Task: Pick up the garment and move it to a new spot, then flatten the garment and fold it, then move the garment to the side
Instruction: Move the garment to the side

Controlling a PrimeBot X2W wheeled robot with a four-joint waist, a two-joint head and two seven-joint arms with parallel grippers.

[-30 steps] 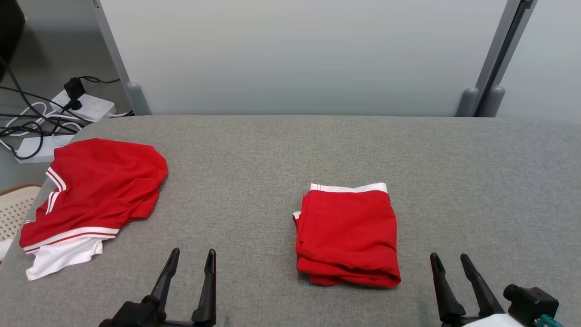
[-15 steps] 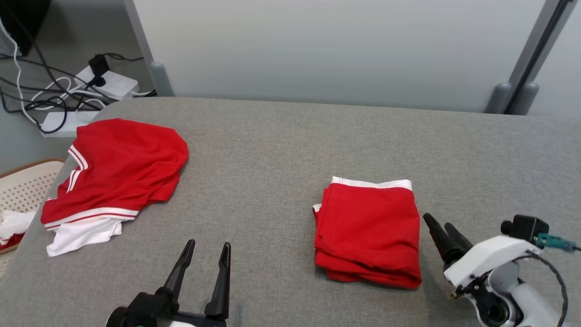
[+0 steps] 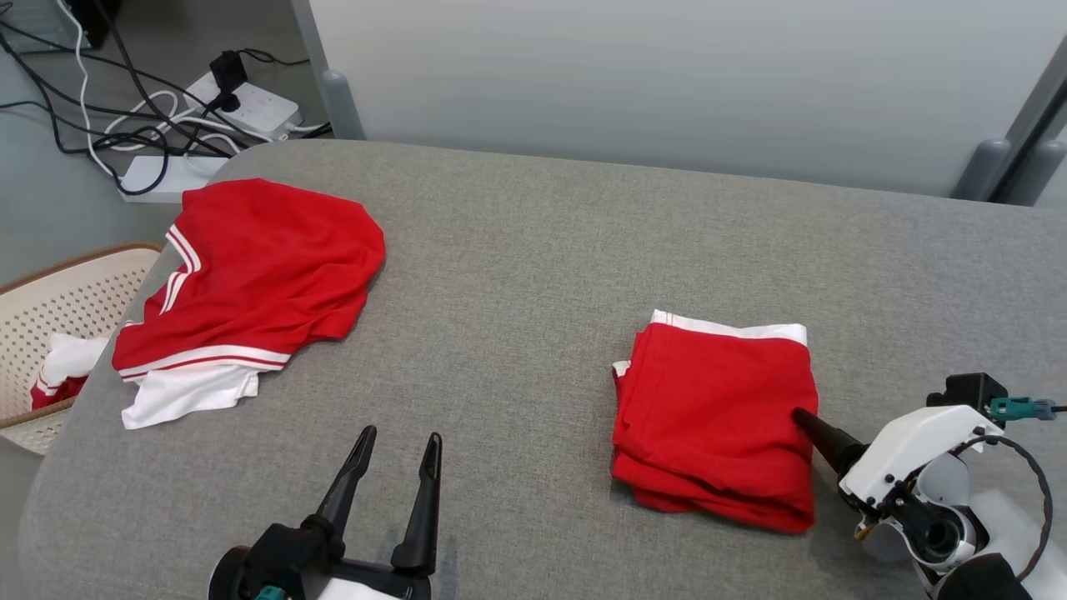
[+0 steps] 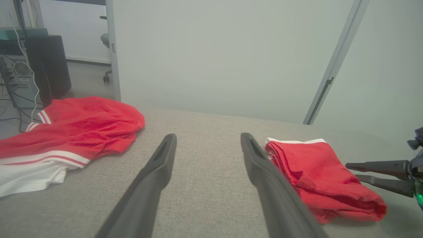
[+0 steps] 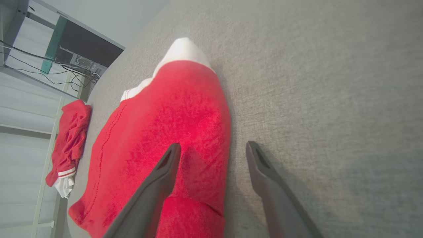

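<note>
Right tool: fingers spread wide, nothing in them. One finger is over the folded garment, the other over bare worktop just off its edge. Contact with the cloth: cannot tell.
Garment position: red with a white band, a squared stack lying right at this tool's tips and well to the right of the other tool.
Why so placed: judged a straddle of the stack's edge, so that closing would pinch every layer for the move to the side.
Left tool: spread wide, empty, hovering over bare worktop between the two garments. Judged idle.
Loose garment: red and white, crumpled and unfolded, far to the left of this tool at the worktop's corner.
Basket: pale and perforated, off the worktop beyond the crumpled piece. It holds some white and red cloth.
Risk: pinching only the top layer would likely undo the fold.
</note>
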